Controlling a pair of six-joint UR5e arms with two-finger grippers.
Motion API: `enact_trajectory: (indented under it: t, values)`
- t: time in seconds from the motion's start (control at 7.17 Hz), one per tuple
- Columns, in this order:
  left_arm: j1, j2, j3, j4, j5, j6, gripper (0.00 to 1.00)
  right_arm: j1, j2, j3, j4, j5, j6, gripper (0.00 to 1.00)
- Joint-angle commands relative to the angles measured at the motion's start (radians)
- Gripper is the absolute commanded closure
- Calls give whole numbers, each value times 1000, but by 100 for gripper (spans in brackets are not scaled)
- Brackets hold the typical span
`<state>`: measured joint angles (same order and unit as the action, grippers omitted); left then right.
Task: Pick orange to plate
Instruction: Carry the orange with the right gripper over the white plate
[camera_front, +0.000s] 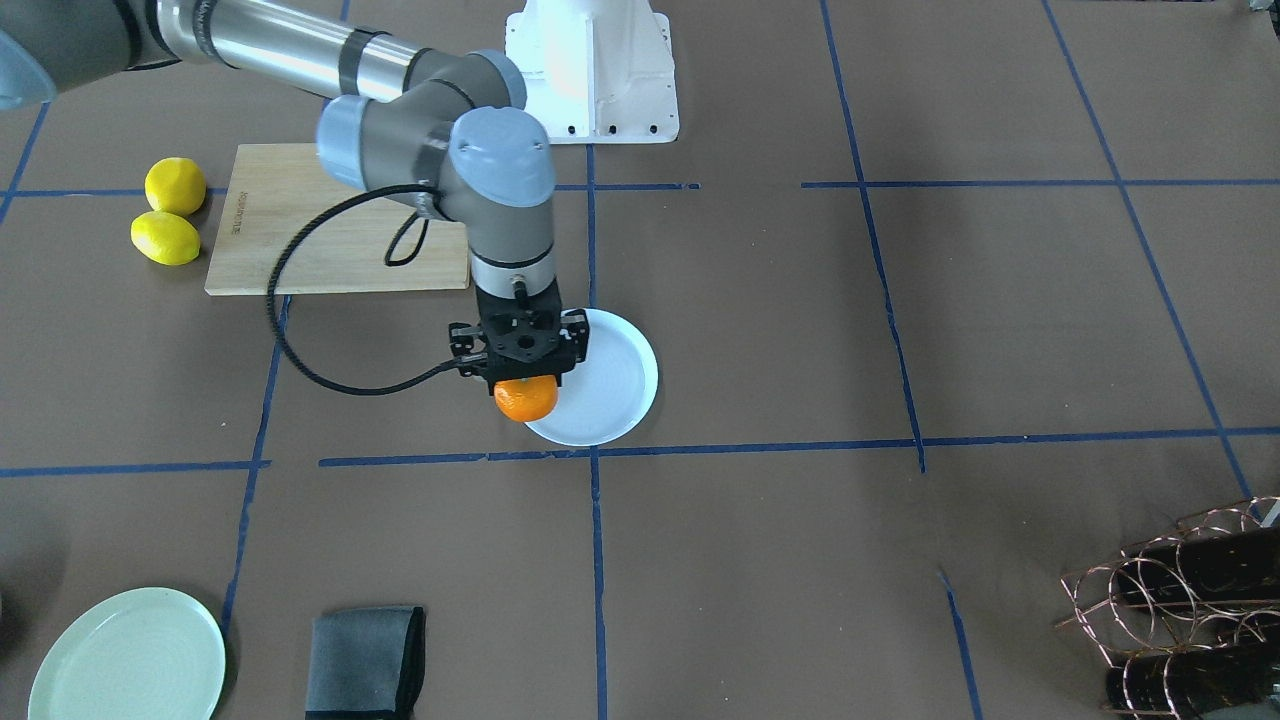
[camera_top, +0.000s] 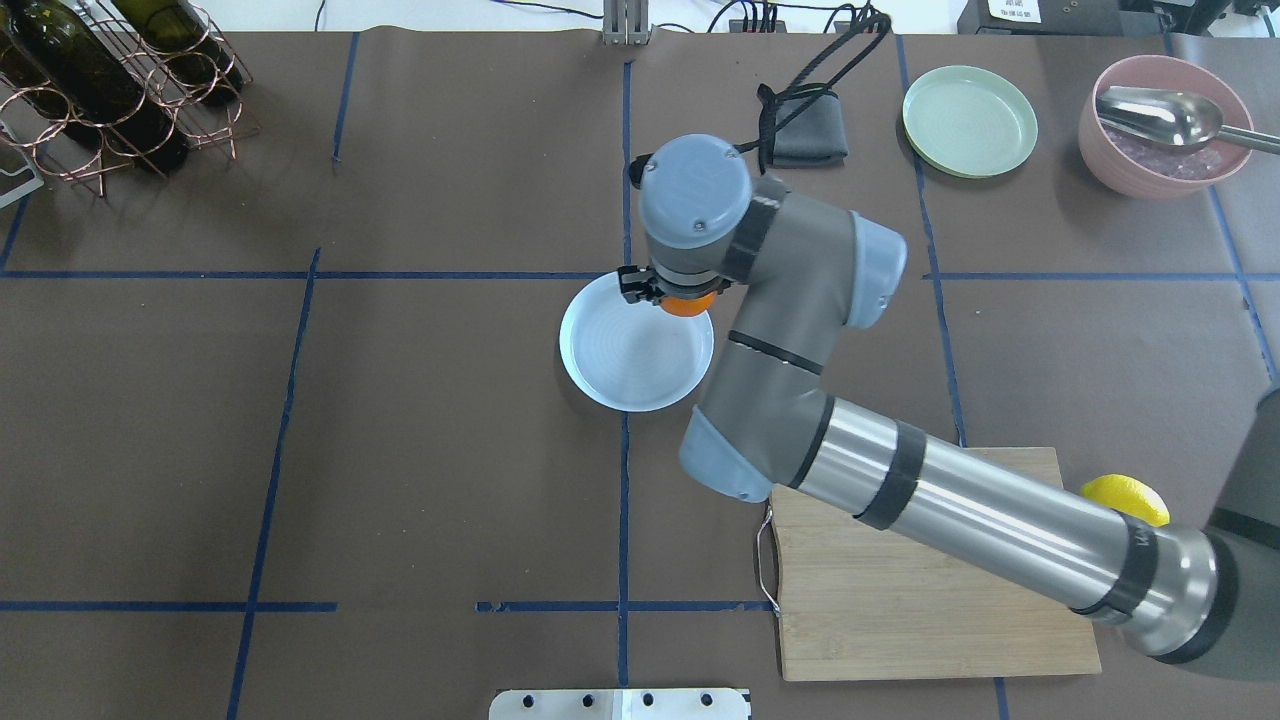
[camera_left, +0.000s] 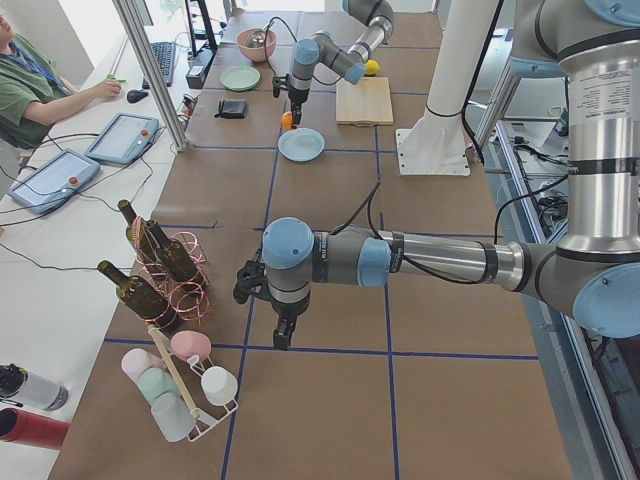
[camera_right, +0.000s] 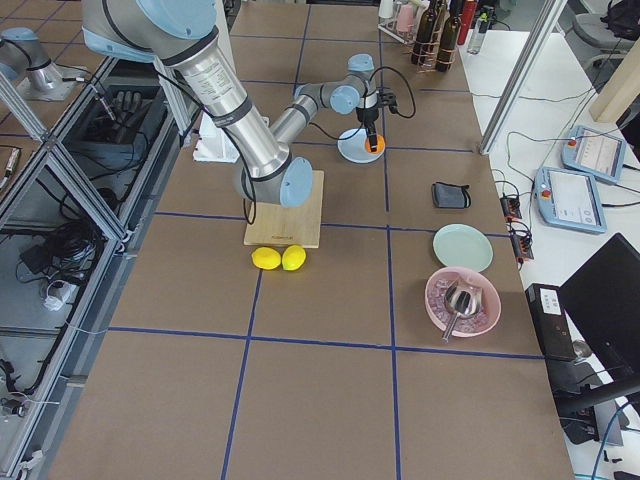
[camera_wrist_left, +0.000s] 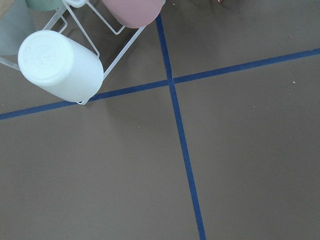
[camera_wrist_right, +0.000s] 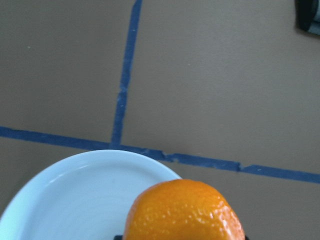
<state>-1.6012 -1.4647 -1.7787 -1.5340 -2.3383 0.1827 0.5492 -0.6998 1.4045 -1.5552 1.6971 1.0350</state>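
Facing the robot, the front view shows the right gripper (camera_front: 522, 372) clamped around the orange (camera_front: 526, 400), at the rim of the white plate (camera_front: 612, 385). From overhead, the orange (camera_top: 688, 304) peeks out beneath the wrist at the plate's (camera_top: 630, 352) far edge. The left side view shows the left gripper (camera_left: 284, 336) pointing down over the table (camera_left: 330, 410), well apart; whether it is open cannot be told. The right wrist view shows the orange (camera_wrist_right: 182, 212) over the plate's (camera_wrist_right: 75, 200) rim.
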Motion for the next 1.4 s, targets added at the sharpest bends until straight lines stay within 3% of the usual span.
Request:
enact_trajectory:
  t: [0.0,0.28,0.42,0.56,0.84,0.98,1.26]
  values:
    - [0,0,-2,0,-1,1,0,-77,49,-65,-2,-54,59,52]
    - [0,0,-4,0,-1,0,0,-87,45,-87,1,-85,59,30]
    - [0,0,-4,2,-1,1,0,-87,46,-87,1,-85,59,9]
    - [0,0,-2,0,-1,1,0,-87,51,-85,1,-83,59,0]
    - [0,1,-1,2,-1,0,0,-49,51,-49,-5,-54,39,0]
    - [0,3,-2,2,-1,0,0,2,39,-7,-11,10,17,0]
    - [0,3,-2,3,0,0,0,194,-140,275,-142,229,-237,0]
